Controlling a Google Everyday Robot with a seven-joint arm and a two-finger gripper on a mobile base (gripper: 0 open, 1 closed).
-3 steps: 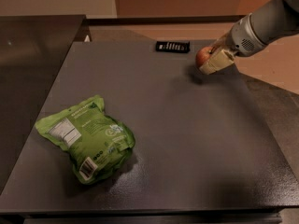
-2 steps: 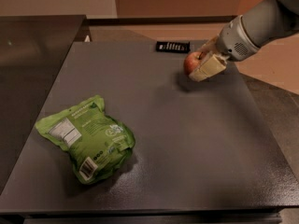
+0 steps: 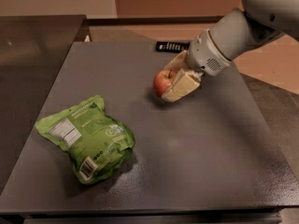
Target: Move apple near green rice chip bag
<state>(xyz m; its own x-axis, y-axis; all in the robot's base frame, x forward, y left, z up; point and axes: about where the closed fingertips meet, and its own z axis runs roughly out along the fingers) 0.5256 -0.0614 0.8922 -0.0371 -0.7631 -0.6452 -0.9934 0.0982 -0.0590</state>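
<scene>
While it is carrying, gripper point(image 3: 169, 84): clasping the apple point(image 3: 161, 82) low over the table point(image 3: 210, 148), centre-right.
Green rice chip bag point(image 3: 86, 143): lying near the front-left corner, well apart.
Technique: sweeping steadily toward it, releasing just beside it.

apple point(image 3: 162, 82): 1 | green rice chip bag point(image 3: 86, 136): 1 | black snack bar: 1 | jaws: 1 pair, gripping apple mid-table
</scene>
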